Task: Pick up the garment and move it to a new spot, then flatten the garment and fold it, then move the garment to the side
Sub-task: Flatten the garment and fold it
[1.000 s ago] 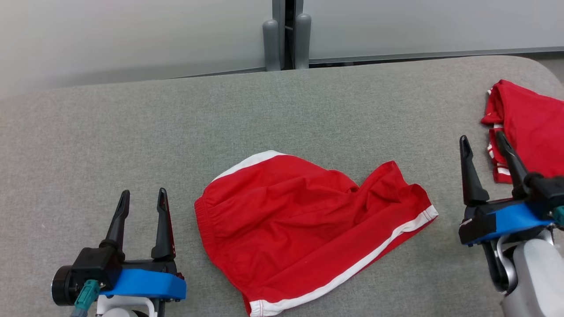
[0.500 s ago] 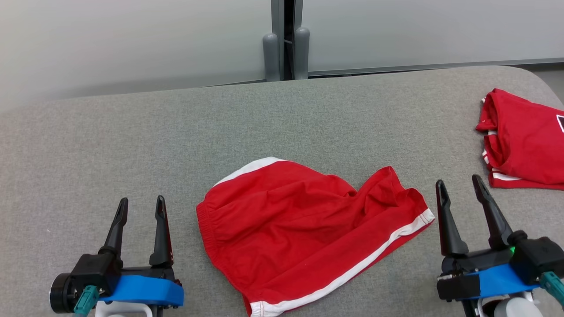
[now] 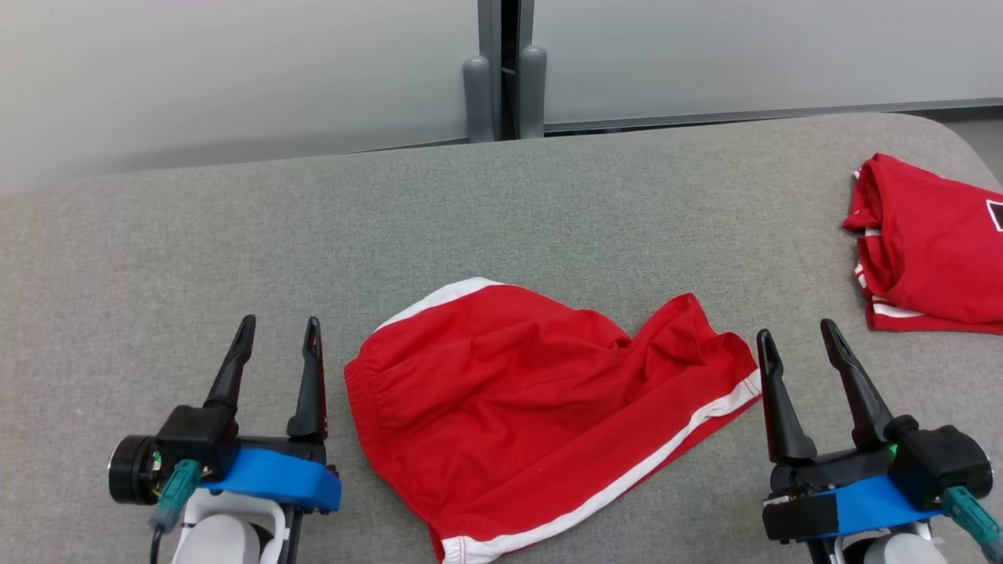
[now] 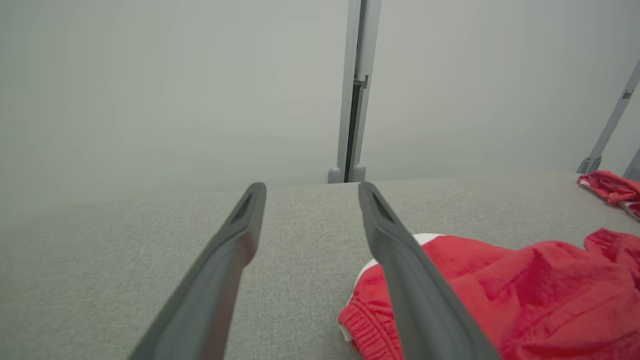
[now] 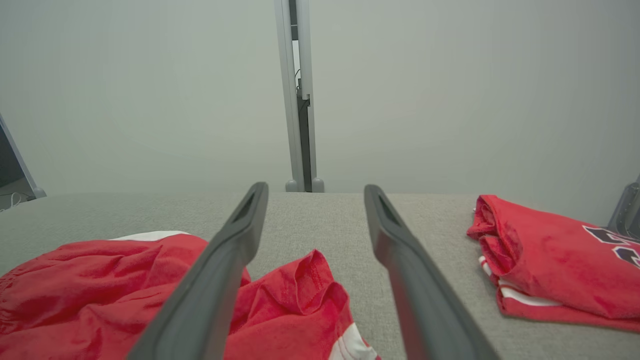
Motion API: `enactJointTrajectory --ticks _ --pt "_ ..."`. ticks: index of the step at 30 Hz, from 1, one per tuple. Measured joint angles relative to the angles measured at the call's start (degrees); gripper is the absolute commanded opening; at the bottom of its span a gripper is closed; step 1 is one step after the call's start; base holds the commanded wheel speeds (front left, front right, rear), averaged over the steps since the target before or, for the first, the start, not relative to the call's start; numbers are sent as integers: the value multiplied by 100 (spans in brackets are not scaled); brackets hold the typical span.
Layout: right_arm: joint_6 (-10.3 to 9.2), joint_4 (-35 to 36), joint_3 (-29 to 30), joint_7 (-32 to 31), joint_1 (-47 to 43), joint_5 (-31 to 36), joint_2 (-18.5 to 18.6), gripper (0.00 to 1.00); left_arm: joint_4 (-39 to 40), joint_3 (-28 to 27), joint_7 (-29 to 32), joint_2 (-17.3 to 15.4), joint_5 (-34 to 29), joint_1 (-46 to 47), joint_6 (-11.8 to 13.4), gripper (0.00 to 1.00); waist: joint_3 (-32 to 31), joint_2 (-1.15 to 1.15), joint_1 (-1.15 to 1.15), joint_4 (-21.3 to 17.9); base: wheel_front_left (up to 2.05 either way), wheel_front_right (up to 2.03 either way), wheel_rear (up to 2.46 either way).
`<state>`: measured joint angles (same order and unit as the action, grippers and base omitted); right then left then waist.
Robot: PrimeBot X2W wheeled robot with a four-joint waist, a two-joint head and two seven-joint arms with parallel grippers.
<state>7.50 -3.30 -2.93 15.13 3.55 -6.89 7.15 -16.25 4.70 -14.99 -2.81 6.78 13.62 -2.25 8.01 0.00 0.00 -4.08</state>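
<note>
The garment [image 3: 541, 407] is a pair of red shorts with white side stripes, lying crumpled on the grey table [image 3: 235, 235] near its front middle. It also appears in the left wrist view [image 4: 505, 295] and the right wrist view [image 5: 105, 295]. My left gripper [image 3: 280, 335] stands open just left of the waistband, empty and apart from the cloth. To the right of the shorts' leg hem my right gripper [image 3: 797, 337] is open too, with nothing between its fingers.
A folded red shirt [image 3: 932, 251] with white trim lies at the table's far right edge, also in the right wrist view [image 5: 555, 260]. A pale wall with a grey post [image 3: 501, 86] stands behind the table. Bare grey cloth stretches across the left and back.
My right gripper has moved across from beside the folded shirt to the right of the shorts. My left gripper has edged forward towards the waistband. The camera has shifted slightly.
</note>
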Motion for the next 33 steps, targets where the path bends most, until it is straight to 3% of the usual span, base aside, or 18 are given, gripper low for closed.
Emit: enactJointTrajectory --ticks 10,26,27,29,30,33 --pt "0 -231 38 0 29 0 -35 100 -1452 358 192 -78 -124 448 -275 100 62 0 0 -138 0 0 0" --pt "0 -350 41 0 102 2 -85 100 -2481 845 846 -71 132 656 -447 100 171 0 0 -205 0 0 0" --pt "0 -357 38 0 109 2 -86 100 -2527 871 887 -67 171 684 -449 86 176 0 0 -212 0 0 0" --pt "0 -365 32 0 115 2 -86 100 -2593 938 895 -65 216 749 -457 10 187 0 0 -226 0 0 0" --pt "0 -369 26 0 121 2 -86 100 -2619 968 888 -62 230 769 -475 0 193 0 0 -232 0 0 0" --pt "0 -374 24 0 131 1 -86 100 -2674 1044 823 -36 272 839 -492 0 213 0 0 -244 0 0 0"
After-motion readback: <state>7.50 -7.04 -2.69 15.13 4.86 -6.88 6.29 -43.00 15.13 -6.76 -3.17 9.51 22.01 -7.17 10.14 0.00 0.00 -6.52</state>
